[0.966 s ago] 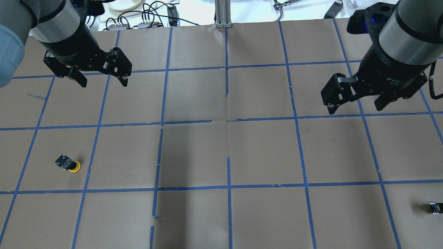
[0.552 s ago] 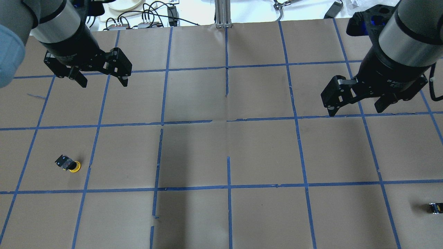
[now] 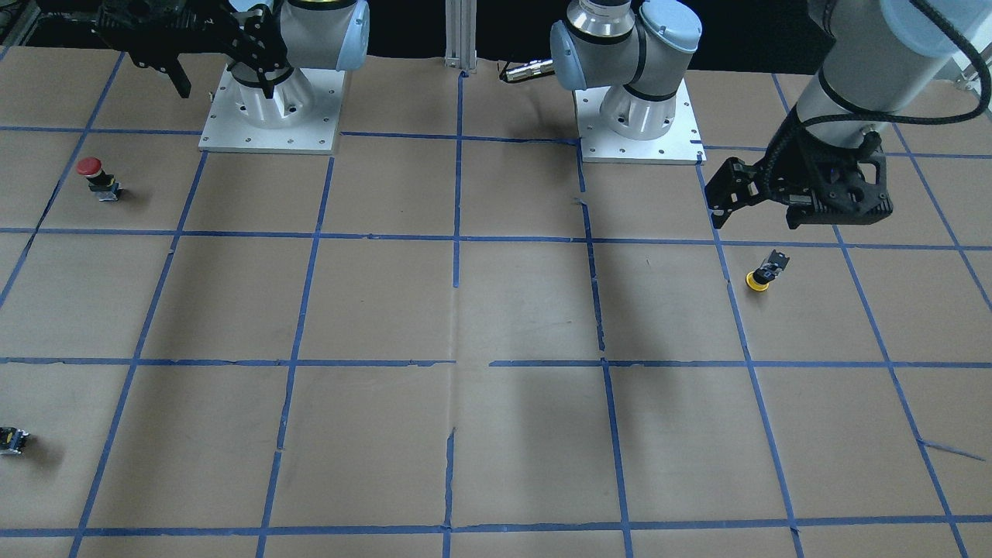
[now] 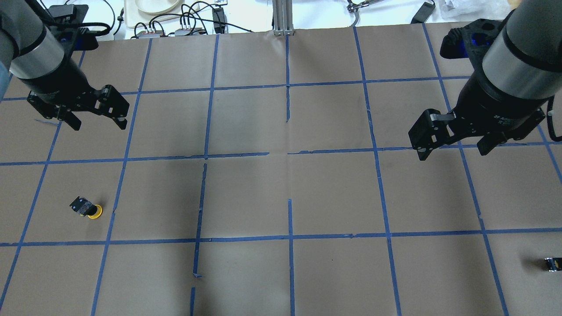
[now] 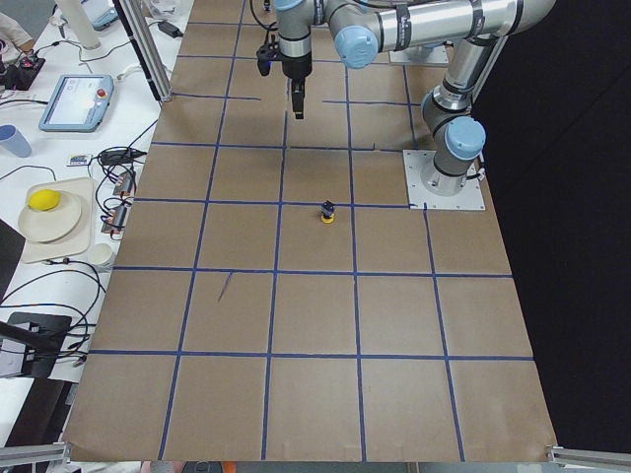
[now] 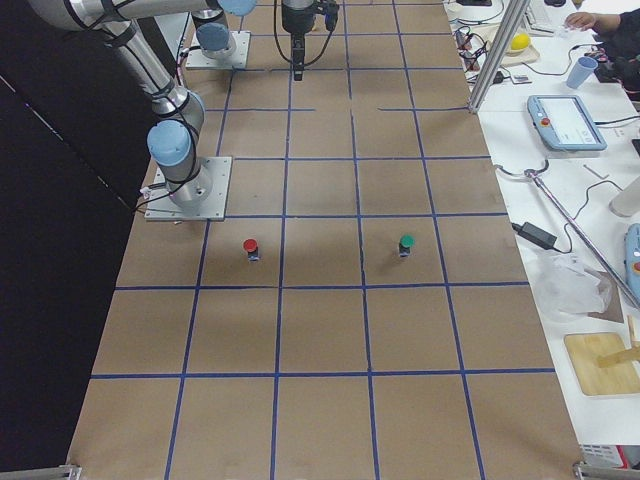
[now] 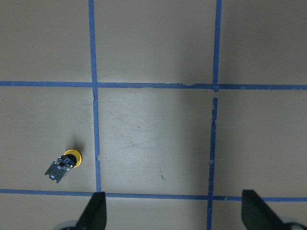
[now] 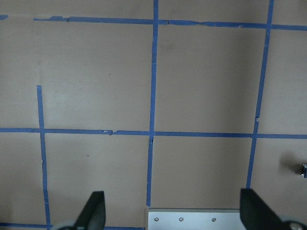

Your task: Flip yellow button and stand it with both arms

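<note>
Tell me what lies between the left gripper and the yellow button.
Overhead view: only bare brown paper and one blue tape line separate left gripper from yellow button.

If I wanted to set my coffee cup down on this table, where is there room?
The whole middle of the table is bare, between the yellow button on one side and the red button and a small dark part on the other. Tightest is the robot's edge, by the two base plates.
</note>
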### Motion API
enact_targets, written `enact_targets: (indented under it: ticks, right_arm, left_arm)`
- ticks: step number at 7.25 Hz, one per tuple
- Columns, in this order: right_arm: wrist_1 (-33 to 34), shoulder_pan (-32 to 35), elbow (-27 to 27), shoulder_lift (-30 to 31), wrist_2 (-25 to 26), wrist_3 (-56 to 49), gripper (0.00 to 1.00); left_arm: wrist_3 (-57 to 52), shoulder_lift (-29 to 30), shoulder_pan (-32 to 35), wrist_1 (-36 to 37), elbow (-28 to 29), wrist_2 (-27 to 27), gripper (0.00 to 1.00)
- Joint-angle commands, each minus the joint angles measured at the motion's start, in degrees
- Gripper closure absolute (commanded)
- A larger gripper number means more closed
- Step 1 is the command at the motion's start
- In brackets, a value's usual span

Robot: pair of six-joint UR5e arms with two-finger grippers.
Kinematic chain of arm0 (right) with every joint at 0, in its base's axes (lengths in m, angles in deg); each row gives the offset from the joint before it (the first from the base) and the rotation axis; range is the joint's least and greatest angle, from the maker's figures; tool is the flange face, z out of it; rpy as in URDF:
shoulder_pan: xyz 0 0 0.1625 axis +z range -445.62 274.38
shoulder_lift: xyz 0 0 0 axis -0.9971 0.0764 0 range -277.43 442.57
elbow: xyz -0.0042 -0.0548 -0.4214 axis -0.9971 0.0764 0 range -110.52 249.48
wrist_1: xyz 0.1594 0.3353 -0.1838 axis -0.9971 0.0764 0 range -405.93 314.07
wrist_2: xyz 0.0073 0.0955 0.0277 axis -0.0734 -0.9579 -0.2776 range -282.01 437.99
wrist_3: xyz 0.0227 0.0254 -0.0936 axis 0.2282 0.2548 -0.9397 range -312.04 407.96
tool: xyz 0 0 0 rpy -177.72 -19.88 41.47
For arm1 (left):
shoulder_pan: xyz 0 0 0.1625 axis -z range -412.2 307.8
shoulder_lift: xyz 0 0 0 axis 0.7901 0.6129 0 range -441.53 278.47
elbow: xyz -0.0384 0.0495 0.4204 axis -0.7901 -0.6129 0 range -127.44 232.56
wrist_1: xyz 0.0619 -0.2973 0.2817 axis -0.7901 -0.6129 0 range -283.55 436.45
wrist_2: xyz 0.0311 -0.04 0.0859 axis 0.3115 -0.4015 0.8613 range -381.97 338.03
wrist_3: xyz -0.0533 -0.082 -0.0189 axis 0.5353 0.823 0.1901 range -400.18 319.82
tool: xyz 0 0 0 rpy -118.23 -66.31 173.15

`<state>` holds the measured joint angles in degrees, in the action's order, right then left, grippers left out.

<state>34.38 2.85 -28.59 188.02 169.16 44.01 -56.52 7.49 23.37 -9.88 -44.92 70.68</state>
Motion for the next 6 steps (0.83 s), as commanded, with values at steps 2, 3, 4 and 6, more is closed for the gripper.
enact_targets:
  ticks: [2,3,4,6]
  right_arm:
    - [-0.41,-0.05,-0.89,1.59,0.23,0.0,0.0]
    - [-0.42,-0.05,-1.59,2.3,0.49,0.0,0.0]
    - [-0.15,-0.05,-3.25,2.82,0.58,0.43,0.0]
    - [0.2,-0.14,-3.53,3.36,0.76,0.26,0.0]
  left_arm:
    - [-21.66,0.18,-10.24,6.58,-8.22,-0.27,0.0]
    - [-27.89,0.36,-12.88,11.14,-12.08,-0.19,0.0]
    - [-35.26,0.71,-15.08,17.36,-15.6,-0.01,0.0]
    - [-48.0,2.46,-18.42,23.66,-20.45,-0.27,0.0]
